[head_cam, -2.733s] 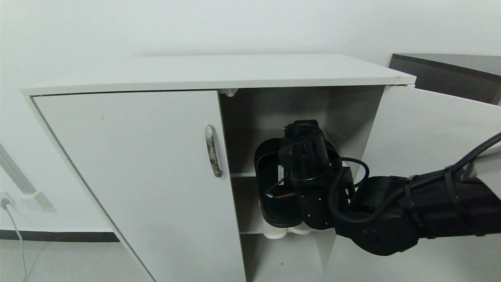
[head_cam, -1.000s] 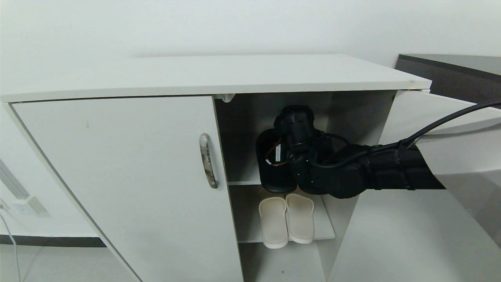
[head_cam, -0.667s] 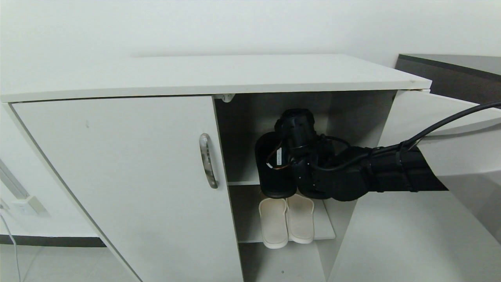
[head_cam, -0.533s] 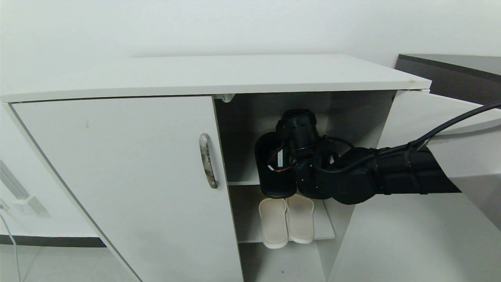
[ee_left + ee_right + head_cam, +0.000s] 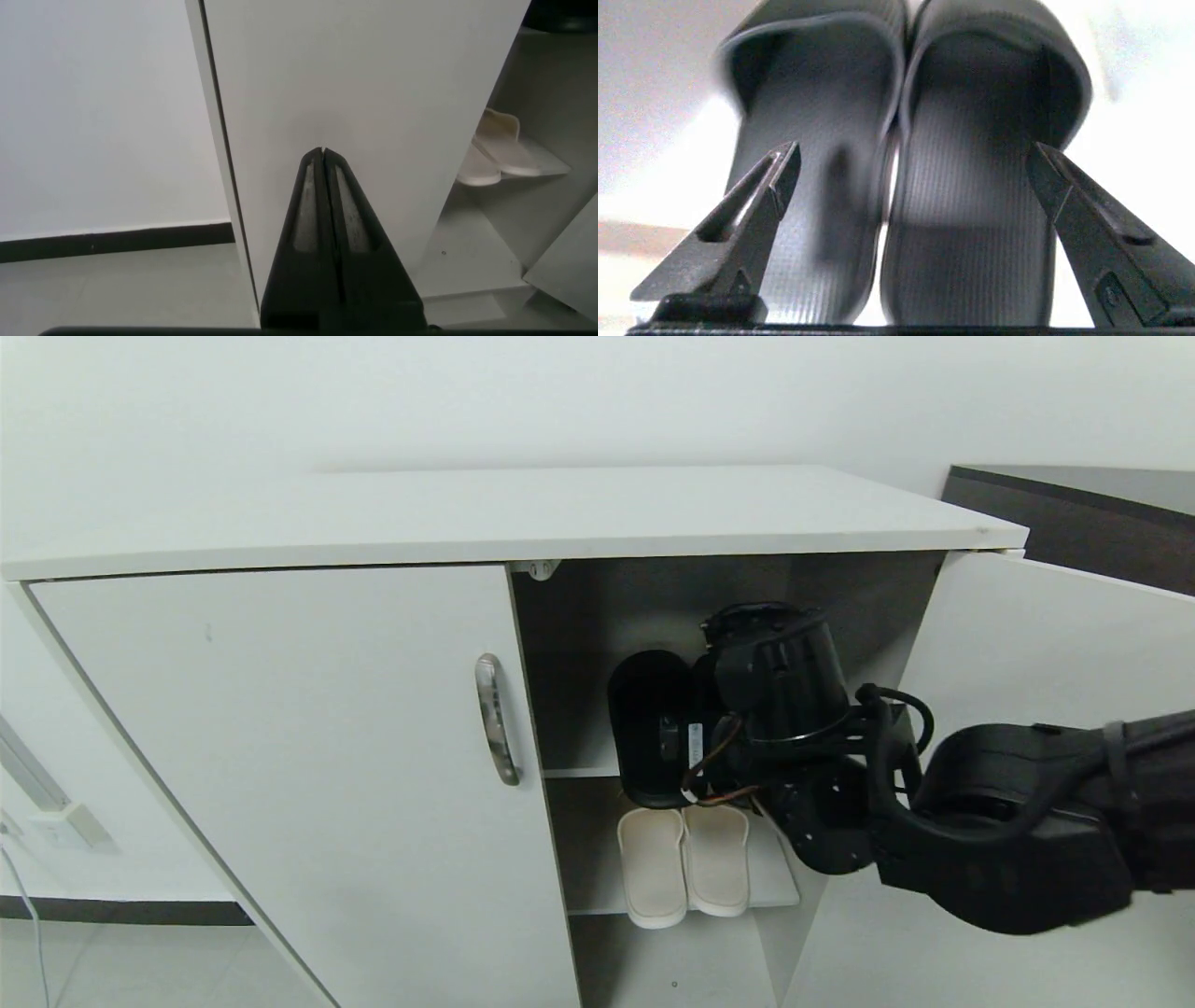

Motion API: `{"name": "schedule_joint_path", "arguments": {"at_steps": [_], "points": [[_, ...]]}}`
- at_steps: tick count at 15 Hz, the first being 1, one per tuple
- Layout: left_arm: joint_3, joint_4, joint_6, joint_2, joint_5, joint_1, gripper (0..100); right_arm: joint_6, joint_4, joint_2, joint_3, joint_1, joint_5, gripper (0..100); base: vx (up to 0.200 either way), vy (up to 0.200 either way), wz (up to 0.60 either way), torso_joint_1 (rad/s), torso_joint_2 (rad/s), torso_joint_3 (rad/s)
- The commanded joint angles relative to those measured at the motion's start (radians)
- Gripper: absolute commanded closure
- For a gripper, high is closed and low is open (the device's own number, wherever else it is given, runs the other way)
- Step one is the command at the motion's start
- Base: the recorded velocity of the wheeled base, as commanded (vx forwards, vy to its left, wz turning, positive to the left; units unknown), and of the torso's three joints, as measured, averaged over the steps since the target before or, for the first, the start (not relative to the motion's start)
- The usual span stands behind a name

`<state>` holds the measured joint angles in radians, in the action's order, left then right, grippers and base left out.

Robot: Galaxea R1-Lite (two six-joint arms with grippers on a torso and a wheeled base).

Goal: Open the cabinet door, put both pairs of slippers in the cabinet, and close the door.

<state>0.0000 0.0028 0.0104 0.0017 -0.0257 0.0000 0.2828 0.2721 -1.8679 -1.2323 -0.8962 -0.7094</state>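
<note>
The white cabinet (image 5: 523,513) has its left door (image 5: 280,756) closed and its right door (image 5: 1027,644) swung wide. A black pair of slippers (image 5: 649,719) lies on the upper shelf, partly hidden by my right wrist. In the right wrist view the black slippers (image 5: 906,140) lie side by side just beyond my right gripper (image 5: 913,154), which is open and holds nothing. A white pair of slippers (image 5: 683,863) lies on the shelf below. My left gripper (image 5: 322,154) is shut and empty, facing the closed left door (image 5: 374,93). The white slippers (image 5: 495,154) show past that door.
A metal handle (image 5: 492,719) sits on the closed left door's edge. A dark desk (image 5: 1074,504) stands behind the cabinet on the right. A wall socket with a cable (image 5: 70,826) is low on the left wall.
My right gripper has opened, leaving the black slippers on the upper shelf. Before that the head camera moved, shifting the whole view.
</note>
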Motion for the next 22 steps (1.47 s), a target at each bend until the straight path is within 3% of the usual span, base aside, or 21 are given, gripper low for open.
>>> {"name": "schedule_joint_path", "arguments": {"at_steps": [1, 4, 7, 8, 22], "points": [[0.000, 0.000, 0.000, 0.000, 0.000, 0.000, 100, -0.005, 0.105, 0.107, 0.143, -0.036, 0.008, 0, 0.000, 0.000, 0.00, 0.000, 0.00, 0.000], [0.000, 0.000, 0.000, 0.000, 0.000, 0.000, 100, -0.011, 0.219, 0.142, 0.284, -0.043, 0.060, 0, 0.000, 0.000, 0.00, 0.000, 0.00, 0.000], [0.000, 0.000, 0.000, 0.000, 0.000, 0.000, 100, -0.040, 0.283, 0.134, 0.329, -0.044, 0.093, 0, 0.000, 0.000, 0.00, 0.000, 0.00, 0.000], [0.000, 0.000, 0.000, 0.000, 0.000, 0.000, 100, -0.040, 0.286, 0.133, 0.329, -0.044, 0.093, 100, 0.000, 0.000, 0.00, 0.000, 0.00, 0.000], [0.000, 0.000, 0.000, 0.000, 0.000, 0.000, 100, -0.042, 0.341, 0.082, 0.353, -0.063, 0.091, 100, 0.000, 0.000, 0.00, 0.000, 0.00, 0.000]]}}
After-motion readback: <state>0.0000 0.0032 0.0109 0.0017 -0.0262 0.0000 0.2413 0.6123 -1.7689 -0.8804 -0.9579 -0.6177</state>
